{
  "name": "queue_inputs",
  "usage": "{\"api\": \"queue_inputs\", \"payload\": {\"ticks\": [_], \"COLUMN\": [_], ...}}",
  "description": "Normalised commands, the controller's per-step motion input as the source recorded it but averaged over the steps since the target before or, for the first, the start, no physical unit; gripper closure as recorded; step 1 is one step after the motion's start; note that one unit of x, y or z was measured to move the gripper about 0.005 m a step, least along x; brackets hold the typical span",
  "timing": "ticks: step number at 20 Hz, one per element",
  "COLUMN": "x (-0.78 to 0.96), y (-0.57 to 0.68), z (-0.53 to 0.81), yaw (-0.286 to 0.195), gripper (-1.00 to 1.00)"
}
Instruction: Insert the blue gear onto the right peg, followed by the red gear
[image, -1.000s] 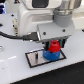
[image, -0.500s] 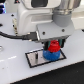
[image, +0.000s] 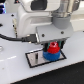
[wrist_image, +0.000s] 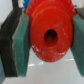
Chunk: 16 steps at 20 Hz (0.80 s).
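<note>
My gripper (image: 52, 48) hangs over the grey, black-bordered plate (image: 36, 60) and is shut on the red gear (image: 52, 48). The blue gear (image: 49, 56) lies flat on the plate right below the red gear. In the wrist view the red gear (wrist_image: 50, 22) fills the gap between my two teal pads (wrist_image: 22, 47), with its dark centre hole facing the camera. Bits of the blue gear (wrist_image: 33, 6) show past its rim. The right peg is hidden by the gears. I cannot tell whether the red gear touches the blue one.
A black cable (image: 15, 37) runs across the white table (image: 15, 70) from the exterior view's left toward the arm. The arm's white body (image: 35, 17) fills the upper part of the exterior view.
My gripper has come down a little with the red gear, closer to the blue gear on the plate.
</note>
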Motion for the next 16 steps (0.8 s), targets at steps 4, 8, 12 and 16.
{"api": "queue_inputs", "payload": {"ticks": [4, 8, 12, 16], "x": [0.08, 0.13, 0.13, 0.08], "y": [-0.01, -0.07, -0.12, -0.04], "z": [-0.02, 0.06, 0.04, 0.16], "yaw": [0.0, 0.0, 0.0, 0.0], "gripper": [1.0, 1.0, 1.0, 1.0]}}
